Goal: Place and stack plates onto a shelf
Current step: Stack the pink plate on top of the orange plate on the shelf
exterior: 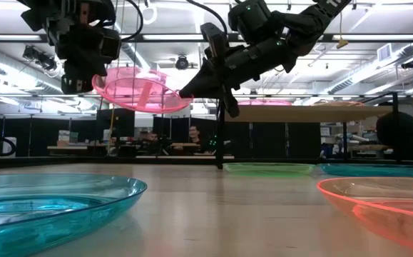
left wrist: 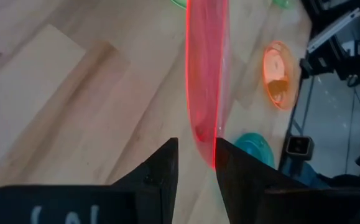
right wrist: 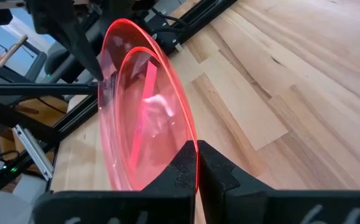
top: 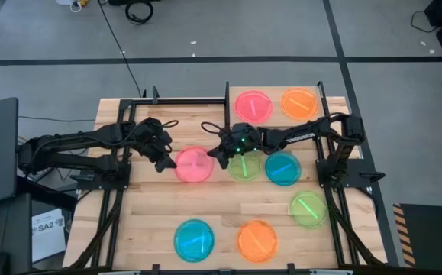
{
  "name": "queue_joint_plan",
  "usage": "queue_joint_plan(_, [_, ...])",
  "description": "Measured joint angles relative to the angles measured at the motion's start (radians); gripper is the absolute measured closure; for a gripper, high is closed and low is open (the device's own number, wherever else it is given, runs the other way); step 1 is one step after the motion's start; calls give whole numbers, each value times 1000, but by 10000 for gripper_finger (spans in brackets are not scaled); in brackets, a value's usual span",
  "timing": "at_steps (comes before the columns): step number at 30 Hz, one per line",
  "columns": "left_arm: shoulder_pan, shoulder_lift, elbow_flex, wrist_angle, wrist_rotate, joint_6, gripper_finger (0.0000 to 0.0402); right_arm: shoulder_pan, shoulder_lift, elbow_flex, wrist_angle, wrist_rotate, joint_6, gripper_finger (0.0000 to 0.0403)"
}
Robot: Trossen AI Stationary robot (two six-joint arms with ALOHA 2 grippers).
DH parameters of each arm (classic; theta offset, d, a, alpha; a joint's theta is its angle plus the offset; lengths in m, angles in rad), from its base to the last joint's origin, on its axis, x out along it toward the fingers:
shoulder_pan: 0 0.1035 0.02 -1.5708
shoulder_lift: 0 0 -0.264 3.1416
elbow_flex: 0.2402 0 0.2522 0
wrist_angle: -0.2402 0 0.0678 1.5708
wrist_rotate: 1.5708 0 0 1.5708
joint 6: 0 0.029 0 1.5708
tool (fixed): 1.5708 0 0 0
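Above mid-table | my right gripper (top: 214, 157) clamps the rim of the pink plate (top: 194, 164), lifted, my left gripper part open at the opposite rim | shelf (top: 324, 101) far right, two plates on it, near edge bare

The raised pink plate (top: 194, 163), pinched on its rim by the right gripper alone, blocks the air in front of the shelf (top: 327, 114). On the shelf, a pink plate (top: 253, 106) and an orange plate (top: 299, 102) fill the board. Beside the raised pink plate, a green plate (top: 244, 166) and a blue plate (top: 283, 169) cover the tabletop (top: 144, 221), which is bare nearer the left arm.
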Motion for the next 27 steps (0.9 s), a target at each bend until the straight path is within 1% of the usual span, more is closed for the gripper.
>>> queue_joint_plan(4, [0,0,0,-8,20,0,292,-10,-2,0,0,-9,1,392])
queue_joint_plan(9, [0,0,0,-25,21,0,292,-11,-2,0,0,-9,1,392])
queue_joint_plan(14, [0,0,0,-45,21,0,292,-14,-31,0,-23,-8,-1,392])
queue_joint_plan(20, [-13,0,0,-45,21,0,292,-32,-115,1,-113,10,-10,392])
queue_joint_plan(27, [-46,0,0,-44,15,0,292,-56,-251,1,-253,46,-30,392])
